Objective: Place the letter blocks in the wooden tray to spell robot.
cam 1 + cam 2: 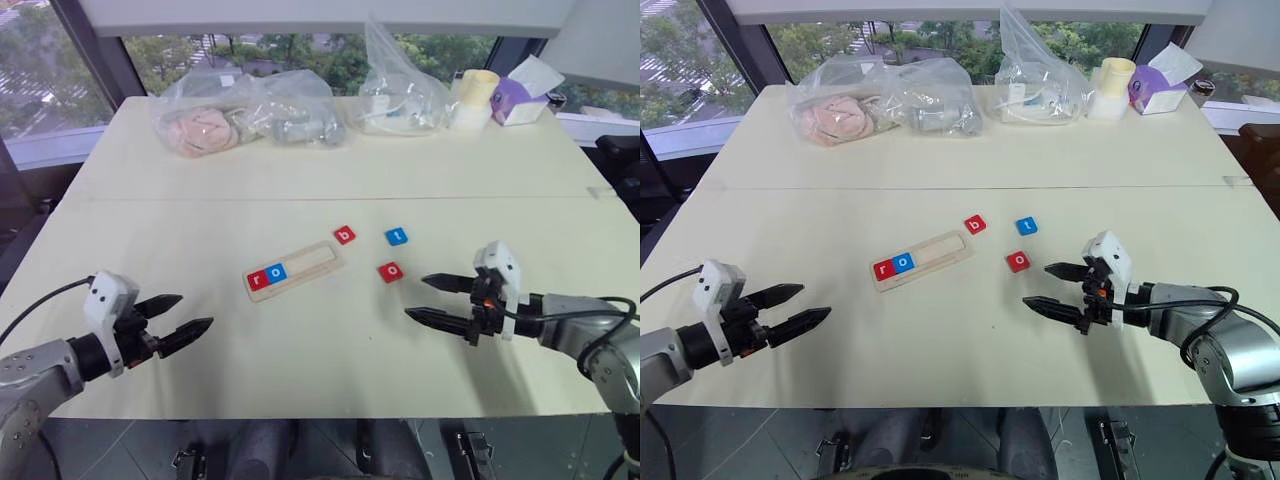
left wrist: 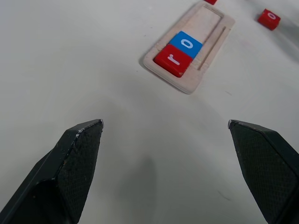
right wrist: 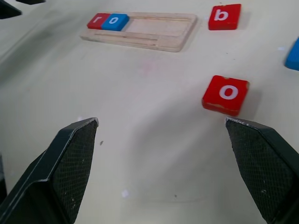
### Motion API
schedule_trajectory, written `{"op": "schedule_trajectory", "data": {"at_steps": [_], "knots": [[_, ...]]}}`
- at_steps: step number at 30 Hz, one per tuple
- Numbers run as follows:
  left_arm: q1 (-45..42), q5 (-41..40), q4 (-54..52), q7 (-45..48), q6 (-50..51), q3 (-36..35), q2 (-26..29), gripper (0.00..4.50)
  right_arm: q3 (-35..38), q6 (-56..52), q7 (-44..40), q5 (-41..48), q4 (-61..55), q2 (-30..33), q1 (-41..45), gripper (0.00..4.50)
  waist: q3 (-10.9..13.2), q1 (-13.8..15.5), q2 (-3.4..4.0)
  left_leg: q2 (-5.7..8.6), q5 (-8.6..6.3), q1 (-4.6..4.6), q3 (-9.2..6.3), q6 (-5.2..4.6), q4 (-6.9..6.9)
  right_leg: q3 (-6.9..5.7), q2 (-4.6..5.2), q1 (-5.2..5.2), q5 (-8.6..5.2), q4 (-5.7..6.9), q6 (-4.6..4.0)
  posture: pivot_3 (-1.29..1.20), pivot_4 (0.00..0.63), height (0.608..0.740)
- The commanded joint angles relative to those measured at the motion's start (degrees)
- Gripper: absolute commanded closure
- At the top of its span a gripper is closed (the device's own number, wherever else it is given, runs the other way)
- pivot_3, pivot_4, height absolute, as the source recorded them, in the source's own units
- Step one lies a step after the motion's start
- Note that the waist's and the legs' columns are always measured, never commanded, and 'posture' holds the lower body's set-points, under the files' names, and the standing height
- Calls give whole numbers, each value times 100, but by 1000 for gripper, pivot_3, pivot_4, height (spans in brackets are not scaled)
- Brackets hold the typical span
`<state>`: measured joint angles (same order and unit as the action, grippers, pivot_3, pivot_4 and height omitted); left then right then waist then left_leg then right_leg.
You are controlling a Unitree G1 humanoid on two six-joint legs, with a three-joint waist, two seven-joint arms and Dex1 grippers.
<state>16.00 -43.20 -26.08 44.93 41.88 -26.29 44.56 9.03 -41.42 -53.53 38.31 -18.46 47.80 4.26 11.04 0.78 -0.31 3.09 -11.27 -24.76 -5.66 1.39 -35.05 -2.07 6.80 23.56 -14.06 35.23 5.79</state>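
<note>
1. The right gripper [image 1: 432, 300] hovers low over the pale table [image 1: 330, 180] at its near right, its two black fingers [image 3: 70, 163] spread wide and holding nothing.
2. Just beyond and slightly left of those fingers lies a red "o" block [image 1: 390, 271], flat on the table and clear of both fingertips.
3. Farther out, a blue "t" block [image 1: 396, 236] sits behind the red "o", and a red "b" block [image 1: 344, 235] lies to its left, all three loose tiles apart from one another.
4. The left gripper [image 1: 185, 315] hangs at the near left of the table, its fingers [image 2: 77, 154] likewise splayed open and empty, pointing toward the centre.
5. Ahead of it, well apart, the wooden tray [image 1: 312, 261] lies at an angle in mid-table, its far end close to the red "b".
6. Seated in the tray's slot at its left end are a red "r" block [image 1: 257, 279] and, touching it, a blue "o" block [image 1: 277, 271]; the rest of the slot is bare wood.
7. Along the far edge of the table stand clear plastic bags [image 1: 245, 115] of items, a second bag [image 1: 400, 90], a pale yellow roll [image 1: 473, 97] and a purple tissue box [image 1: 520, 100].
</note>
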Motion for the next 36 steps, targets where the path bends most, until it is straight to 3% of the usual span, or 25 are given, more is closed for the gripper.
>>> {"op": "schedule_trajectory", "data": {"at_steps": [1,13,18,21,26,29,36], "knots": [[135,19,-158,82,-27,-188,120,0,32,74,9,-43,-67,-19,-2,45,0,-2,0,0,0,0,1,0,0,1,0,0,0,0,0,0,150,740],[-21,201,29,95,-120,-176,299,0,-213,-259,418,-228,-156,-62,153,45,0,0,0,-2,-1,1,11,-1,2,7,0,6,1,2,2,0,150,740],[-457,639,339,708,-397,56,1087,0,-11,-703,197,184,-407,199,88,45,1,13,0,-2,2,0,13,-4,1,6,-1,8,2,6,2,0,150,740],[-1051,694,577,916,-413,475,1271,0,6,-955,182,424,-660,299,362,45,0,-1,4,-2,-1,2,32,-1,1,16,1,9,2,8,2,0,150,740],[-2301,1455,1395,1235,-911,1946,1020,0,-365,-1276,400,656,-1249,160,823,45,0,-6,1,-3,4,5,54,-10,3,23,0,12,12,7,22,0,150,740],[-2963,1933,2101,1242,-1338,2581,571,0,-557,-1433,615,696,-1548,81,897,45,3,1,-5,-4,3,4,62,-26,6,25,-1,14,9,5,30,0,150,740],[-3608,2575,2960,1380,-1998,3131,8,0,-770,-1550,885,644,-1922,55,802,45,4,-13,-13,-1,4,-5,63,-28,-15,33,0,15,24,5,54,0,150,740]]}}
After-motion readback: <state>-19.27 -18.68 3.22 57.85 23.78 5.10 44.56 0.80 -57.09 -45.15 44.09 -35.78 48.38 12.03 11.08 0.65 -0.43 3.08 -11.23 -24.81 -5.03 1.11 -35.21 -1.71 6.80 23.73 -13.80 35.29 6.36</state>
